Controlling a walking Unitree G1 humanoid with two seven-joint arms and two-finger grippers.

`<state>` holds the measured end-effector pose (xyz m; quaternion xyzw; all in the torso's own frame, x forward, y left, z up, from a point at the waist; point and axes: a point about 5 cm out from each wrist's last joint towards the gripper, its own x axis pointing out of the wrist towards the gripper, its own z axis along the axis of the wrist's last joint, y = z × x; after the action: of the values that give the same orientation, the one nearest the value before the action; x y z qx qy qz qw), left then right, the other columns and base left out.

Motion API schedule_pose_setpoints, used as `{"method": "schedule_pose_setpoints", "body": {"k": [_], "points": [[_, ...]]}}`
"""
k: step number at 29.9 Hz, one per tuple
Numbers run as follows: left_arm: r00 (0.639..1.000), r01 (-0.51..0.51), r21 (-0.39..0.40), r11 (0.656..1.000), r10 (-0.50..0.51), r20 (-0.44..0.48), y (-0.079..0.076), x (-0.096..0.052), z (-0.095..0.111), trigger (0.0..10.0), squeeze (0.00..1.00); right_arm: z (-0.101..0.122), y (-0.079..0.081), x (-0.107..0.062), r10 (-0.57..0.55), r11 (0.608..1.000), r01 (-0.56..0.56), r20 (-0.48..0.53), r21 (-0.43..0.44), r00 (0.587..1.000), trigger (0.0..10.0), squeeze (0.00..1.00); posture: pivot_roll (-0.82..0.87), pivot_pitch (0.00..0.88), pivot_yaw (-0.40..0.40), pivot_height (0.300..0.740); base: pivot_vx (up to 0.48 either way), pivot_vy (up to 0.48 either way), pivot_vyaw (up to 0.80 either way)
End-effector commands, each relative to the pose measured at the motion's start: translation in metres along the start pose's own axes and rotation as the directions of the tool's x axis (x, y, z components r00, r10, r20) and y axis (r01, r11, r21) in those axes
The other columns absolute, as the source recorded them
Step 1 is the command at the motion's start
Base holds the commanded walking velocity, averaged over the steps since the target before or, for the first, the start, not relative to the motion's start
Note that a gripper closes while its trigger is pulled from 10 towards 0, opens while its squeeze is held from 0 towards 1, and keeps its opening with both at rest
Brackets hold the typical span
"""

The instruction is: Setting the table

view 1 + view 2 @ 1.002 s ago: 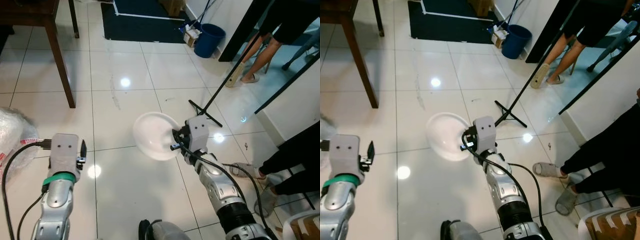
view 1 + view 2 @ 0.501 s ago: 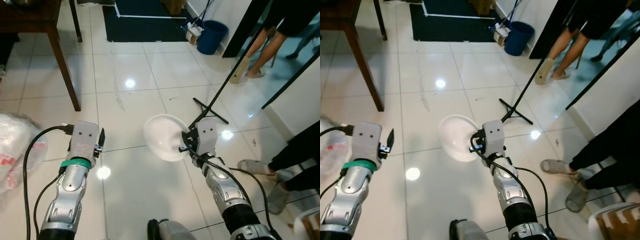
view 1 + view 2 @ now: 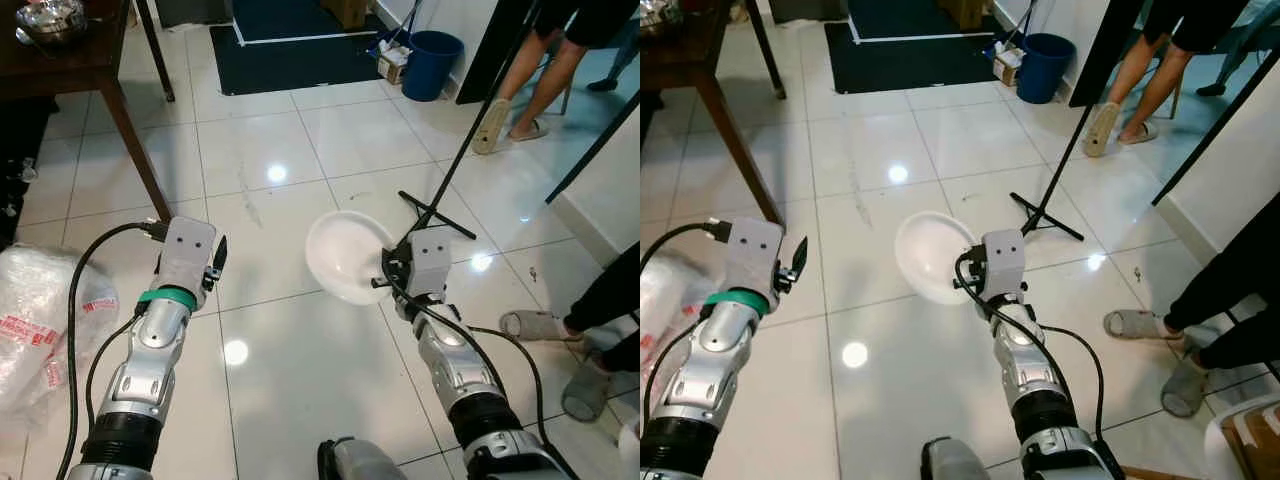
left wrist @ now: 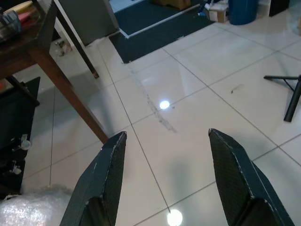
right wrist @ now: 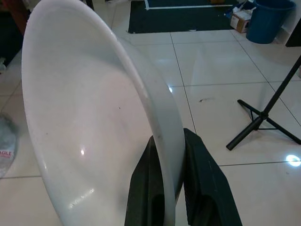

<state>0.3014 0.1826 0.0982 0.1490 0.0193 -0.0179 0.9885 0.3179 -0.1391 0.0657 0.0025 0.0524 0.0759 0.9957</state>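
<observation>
the right gripper (image 5: 167, 188) pinches the rim of a white bowl (image 3: 345, 255) over the tiled floor (image 3: 270, 360), while the left gripper (image 4: 167, 174) hangs with jaws wide.

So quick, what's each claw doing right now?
Left claw: open, holding nothing, above the tiled floor.
Right claw: shut on the rim of the white bowl.

The wooden table (image 3: 70, 70) and the standing person (image 3: 560, 50) are both cut off by the top edge.
</observation>
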Motion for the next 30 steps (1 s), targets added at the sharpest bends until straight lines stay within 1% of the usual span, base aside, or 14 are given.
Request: {"method": "schedule_pose_setpoints", "body": {"k": [1,4,6,8,11,15,21,30], "points": [[1.0,0.015,0.005,1.0,-0.015,-0.007,-0.0013,0.0001,-0.0029,10.0,0.0,-0.0016,-0.0013,-0.0008,-0.016,1.0,0.016,0.002,0.016,1.0,10.0,0.0,-0.1,0.0,0.055,0.74,0.0,0.0,0.0],[1.0,0.008,0.018,1.0,-0.008,0.004,-0.0017,0.0007,-0.0026,10.0,0.0,-0.0042,-0.0038,-0.0032,-0.038,0.999,0.038,-0.002,0.023,0.999,10.0,0.0,-0.1,0.0,0.048,0.74,0.0,0.0,0.0],[1.0,-0.023,0.018,1.0,0.023,0.009,-0.001,0.0015,-0.0033,10.0,0.0,-0.0064,-0.0059,-0.0048,-0.047,0.999,0.047,-0.006,0.024,0.999,10.0,0.0,-0.1,0.0,0.041,0.74,0.0,0.0,0.0],[0.999,-0.031,0.017,0.999,0.031,0.01,-0.0007,0.002,-0.0036,10.0,0.0,-0.0068,-0.0063,-0.0048,-0.048,0.999,0.048,-0.006,0.024,0.999,10.0,0.0,-0.1,0.0,0.041,0.74,0.0,-0.135,0.0],[0.999,-0.044,0.024,0.999,0.044,0.02,-0.0013,0.0032,-0.0034,10.0,0.0,-0.0066,-0.0069,-0.0036,-0.049,0.998,0.05,-0.006,0.023,0.999,10.0,0.0,-0.1,0.0,0.031,0.74,0.334,-0.255,0.0],[0.999,-0.04,0.02,0.999,0.039,0.036,-0.0049,0.0036,-0.0025,10.0,0.0,-0.0044,-0.006,-0.0013,-0.047,0.999,0.047,-0.002,0.022,0.999,10.0,0.0,-0.1,0.0,0.026,0.74,0.446,0.0,0.0],[0.998,-0.037,0.016,0.999,0.036,0.044,-0.0065,0.0036,-0.0023,10.0,0.0,-0.0058,-0.0045,-0.0024,-0.045,0.999,0.045,-0.003,0.019,0.999,10.0,0.0,-0.1,0.0,0.025,0.74,0.459,0.0,0.0],[0.998,-0.025,0.013,1.0,0.024,0.057,-0.0105,0.0036,-0.0023,10.0,0.0,-0.0093,-0.0075,-0.0046,-0.049,0.999,0.049,-0.011,0.01,0.999,10.0,0.0,-0.11,0.0,0.026,0.74,0.462,0.0,0.0]]}}
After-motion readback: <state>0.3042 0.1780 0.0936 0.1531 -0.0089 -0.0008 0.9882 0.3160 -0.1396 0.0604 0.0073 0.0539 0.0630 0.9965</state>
